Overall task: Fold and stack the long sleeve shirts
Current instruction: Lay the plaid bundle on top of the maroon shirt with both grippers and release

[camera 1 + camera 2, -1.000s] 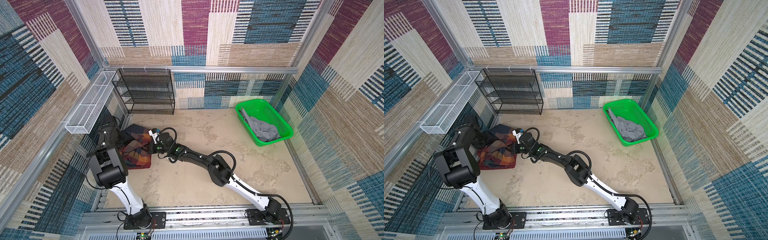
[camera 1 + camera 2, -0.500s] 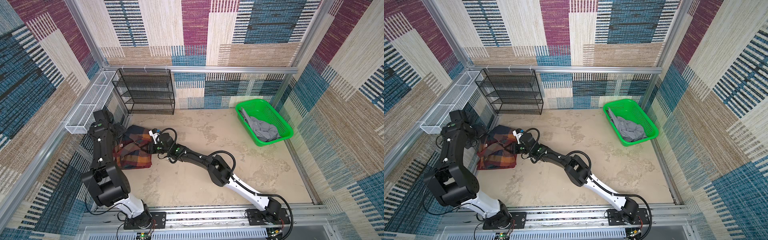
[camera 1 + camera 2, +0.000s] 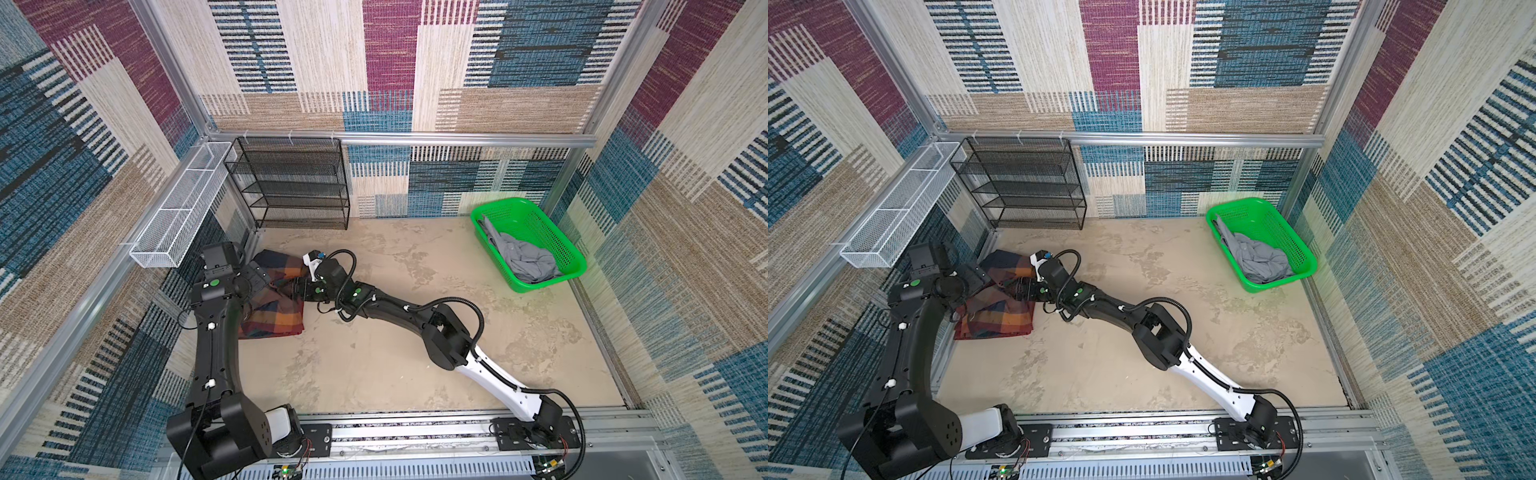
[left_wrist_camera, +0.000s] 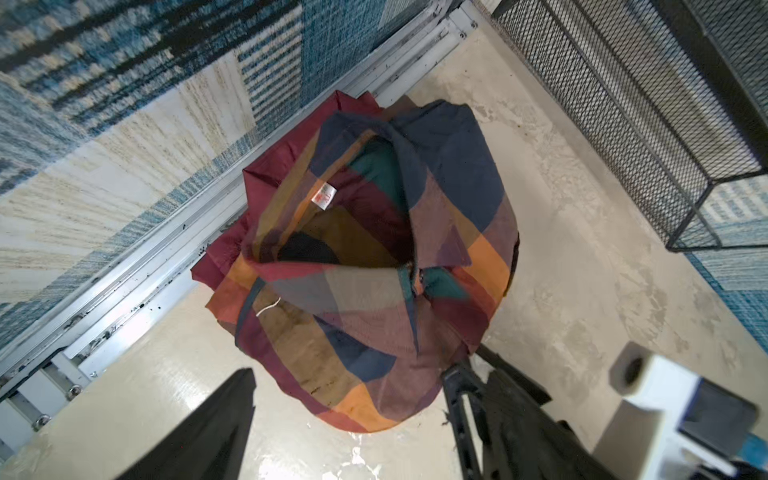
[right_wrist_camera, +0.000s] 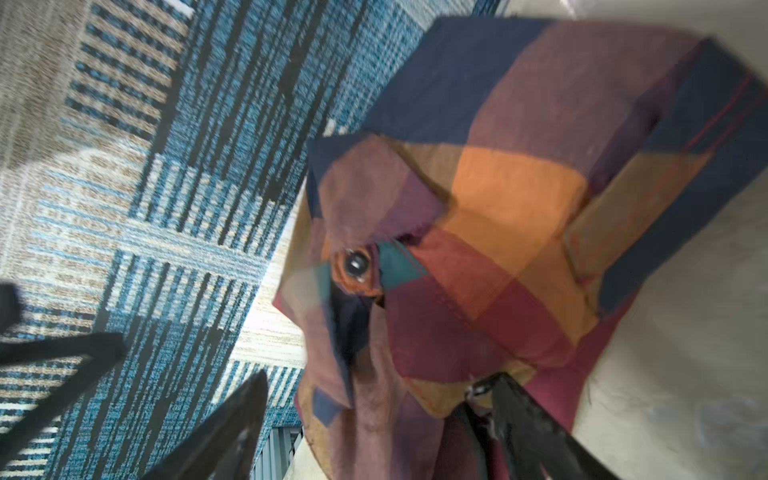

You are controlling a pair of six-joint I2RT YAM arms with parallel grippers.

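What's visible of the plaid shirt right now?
The plaid shirt is thin woven cloth in navy, orange, red and teal blocks, folded into a rough bundle, collar open with a white label inside and a dark button at the neck. It lies near the left edge of the beige table. The right gripper is at its edge, jaws open; contact unclear.
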